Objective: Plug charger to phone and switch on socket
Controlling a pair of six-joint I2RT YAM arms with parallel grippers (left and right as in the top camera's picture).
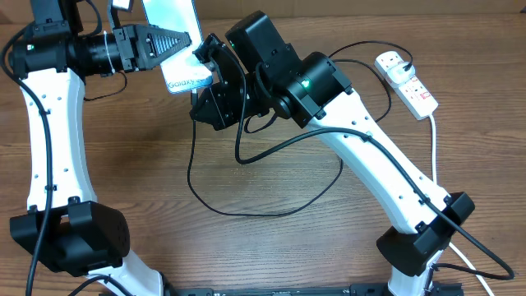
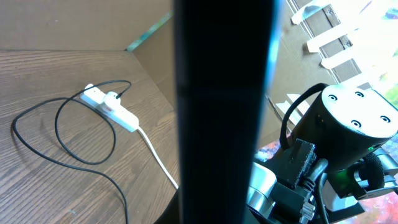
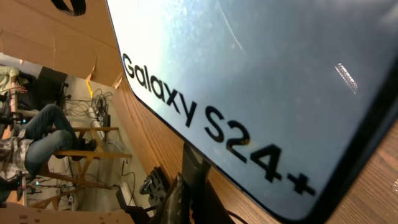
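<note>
My left gripper (image 1: 182,41) is shut on the phone (image 1: 173,16) and holds it above the table's far left. Its light blue screen with "Galaxy S24+" fills the right wrist view (image 3: 261,81). In the left wrist view the phone (image 2: 224,112) is a dark upright bar that hides the fingers. My right gripper (image 1: 205,59) sits at the phone's lower end, shut on the charger's tip. The fingers (image 3: 189,193) show just under the phone's edge. The charger's black cable (image 1: 246,212) loops over the table to its plug (image 1: 393,59) in the white socket (image 1: 415,90).
The socket (image 2: 112,107) lies at the far right of the table, and its thick white lead (image 1: 434,140) runs toward the front edge. Slack black cable (image 2: 62,143) lies in loops on the wood between the arms. Cardboard walls stand behind the table.
</note>
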